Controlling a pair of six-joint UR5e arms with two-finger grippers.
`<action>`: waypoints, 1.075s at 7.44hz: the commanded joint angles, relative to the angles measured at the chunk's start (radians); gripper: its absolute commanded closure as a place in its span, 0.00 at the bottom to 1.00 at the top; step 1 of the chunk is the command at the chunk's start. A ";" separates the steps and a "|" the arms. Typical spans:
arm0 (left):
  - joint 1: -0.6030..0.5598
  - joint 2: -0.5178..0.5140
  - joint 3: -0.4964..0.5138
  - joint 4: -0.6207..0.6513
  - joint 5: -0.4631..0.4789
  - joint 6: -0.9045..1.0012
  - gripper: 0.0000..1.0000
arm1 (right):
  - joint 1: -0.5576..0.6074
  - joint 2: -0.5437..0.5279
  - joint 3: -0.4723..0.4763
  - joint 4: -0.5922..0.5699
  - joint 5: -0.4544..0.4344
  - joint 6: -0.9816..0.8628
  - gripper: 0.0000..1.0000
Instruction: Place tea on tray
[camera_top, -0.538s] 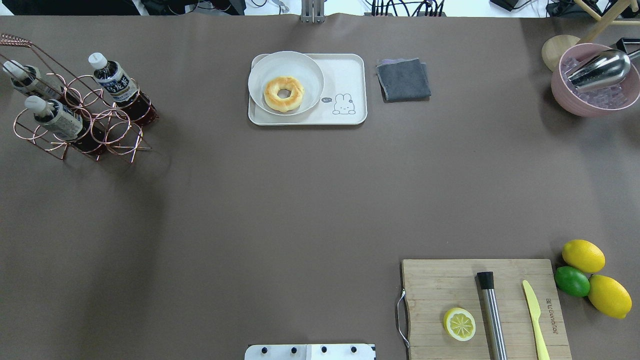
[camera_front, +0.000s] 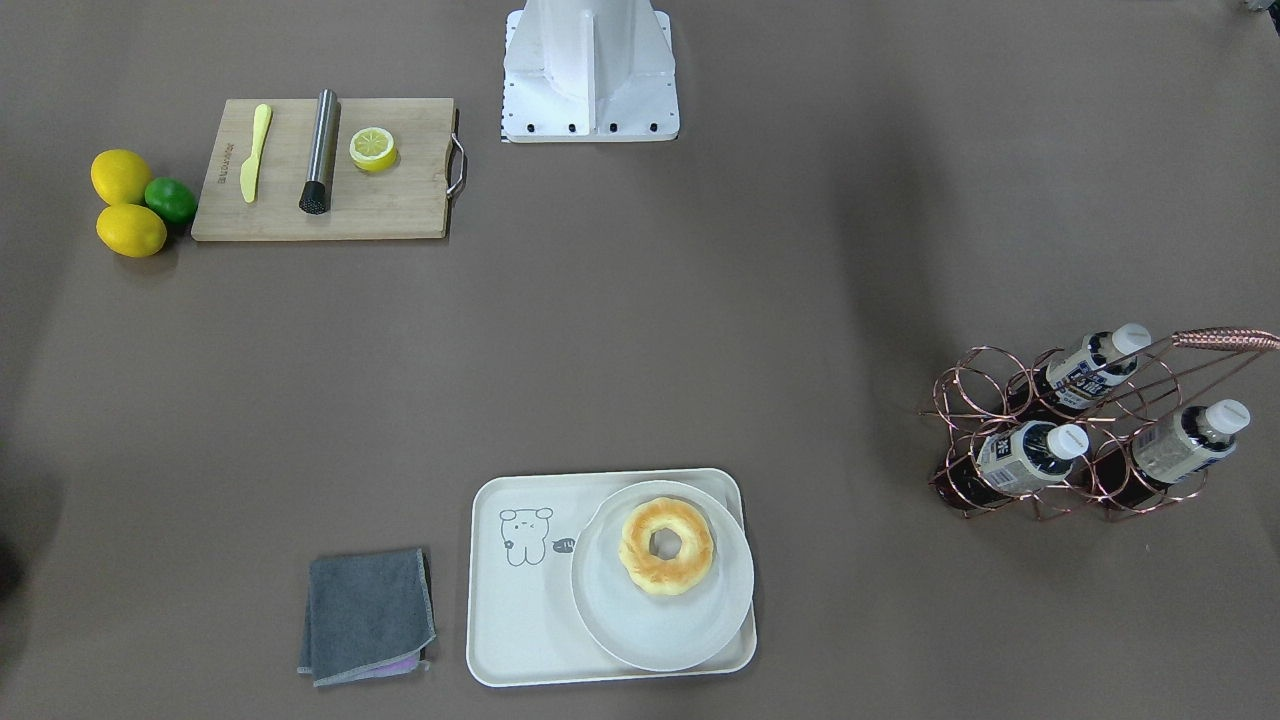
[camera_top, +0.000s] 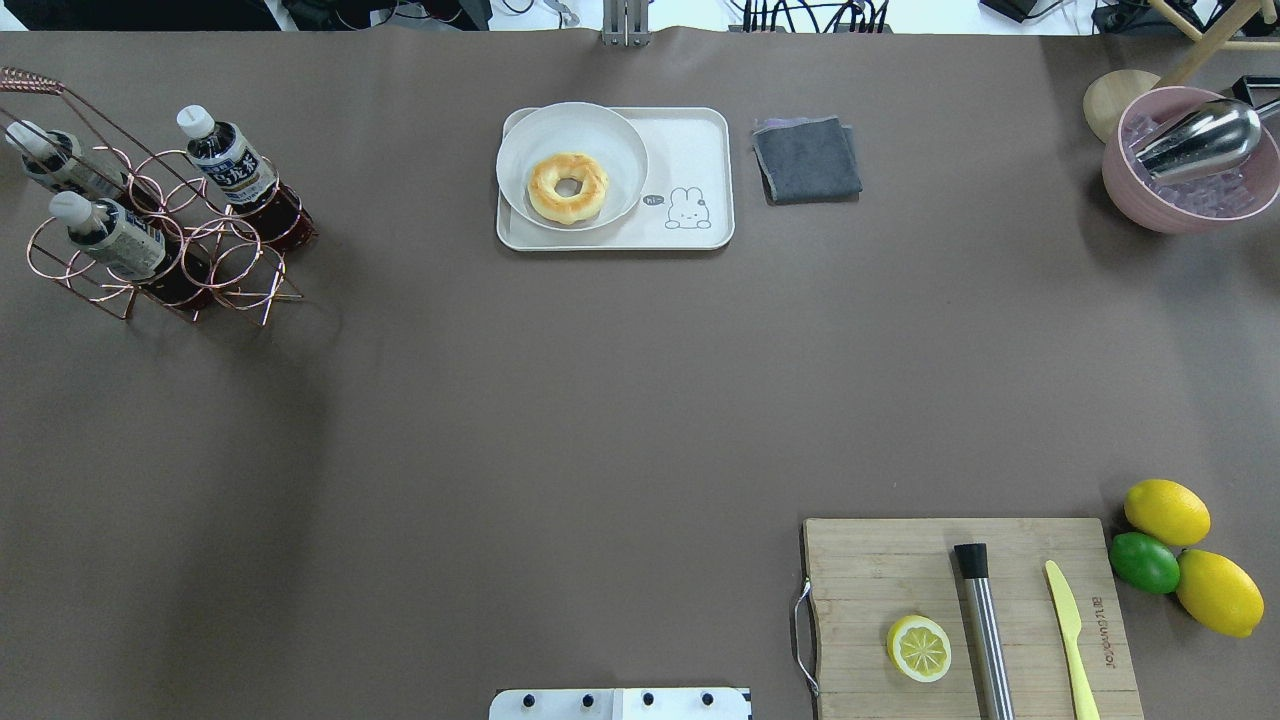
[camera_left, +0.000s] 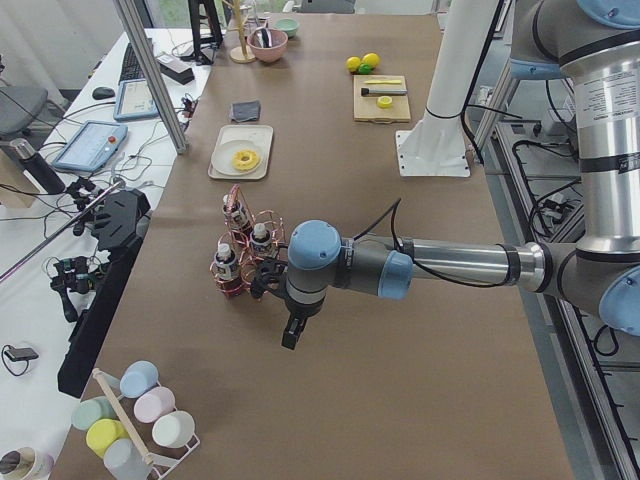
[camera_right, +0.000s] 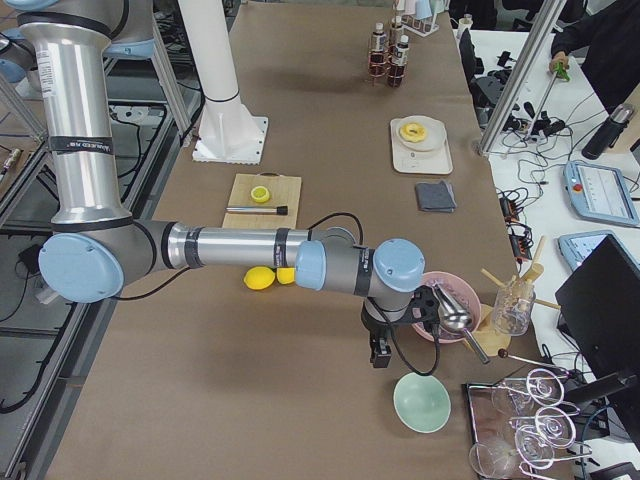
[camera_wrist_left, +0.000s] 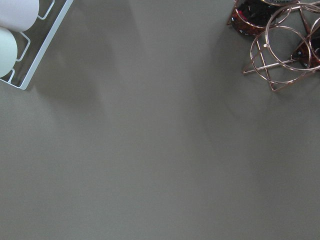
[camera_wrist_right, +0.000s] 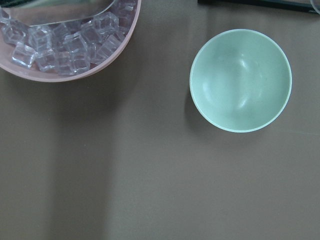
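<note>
Presently pre-grasp: left claw (camera_left: 291, 338), aperture indiscernible, hangs by copper wire rack (camera_top: 165, 225), counter (camera_top: 600, 400) far-left corner; next, grip a white-capped clear tea bottle (camera_top: 232, 160).

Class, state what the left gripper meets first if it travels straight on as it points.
Most likely the bare brown tabletop, just beside the copper wire rack; the left gripper points downward.

Brown table (camera_top: 600, 400) with tray (camera_top: 690, 140), wire rack (camera_top: 160, 225), cloth (camera_top: 806, 158), cutting board (camera_top: 880, 570), pink bowl (camera_top: 1122, 192).
</note>
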 joint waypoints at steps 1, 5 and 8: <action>0.001 -0.002 -0.001 0.000 -0.001 -0.001 0.02 | 0.000 0.001 -0.002 0.000 0.000 0.000 0.00; 0.001 -0.034 0.008 -0.011 -0.004 0.007 0.02 | 0.000 0.001 0.003 0.001 0.000 0.000 0.00; 0.001 -0.057 0.022 -0.011 0.004 -0.002 0.02 | 0.000 -0.001 0.003 0.001 0.000 0.000 0.00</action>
